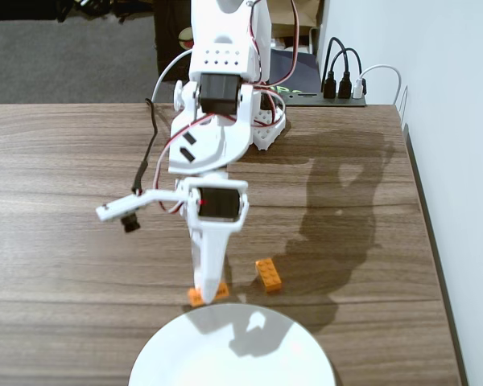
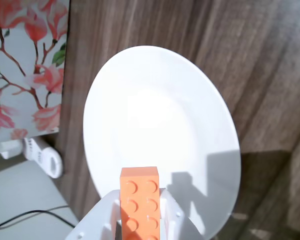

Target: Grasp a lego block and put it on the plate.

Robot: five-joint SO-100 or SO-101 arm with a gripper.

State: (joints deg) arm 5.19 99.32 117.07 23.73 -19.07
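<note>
My gripper (image 1: 208, 291) points down near the table's front, shut on an orange lego block (image 1: 196, 297) that shows on both sides of its tip. In the wrist view the block (image 2: 139, 200) stands lengthwise between the white fingers (image 2: 110, 205), studs toward the camera, and the gripper (image 2: 140, 197) clamps its sides. The white plate (image 1: 233, 354) lies just in front of the gripper tip, cut off by the frame's bottom edge. It fills the middle of the wrist view (image 2: 160, 115). A second orange lego block (image 1: 267, 274) lies on the table to the right of the gripper, just behind the plate.
The arm's base (image 1: 258, 121) stands at the table's back, with a black power strip (image 1: 338, 92) and cables to its right. The table's right edge (image 1: 423, 201) meets a white wall. A floral panel (image 2: 25, 65) stands beyond the table in the wrist view.
</note>
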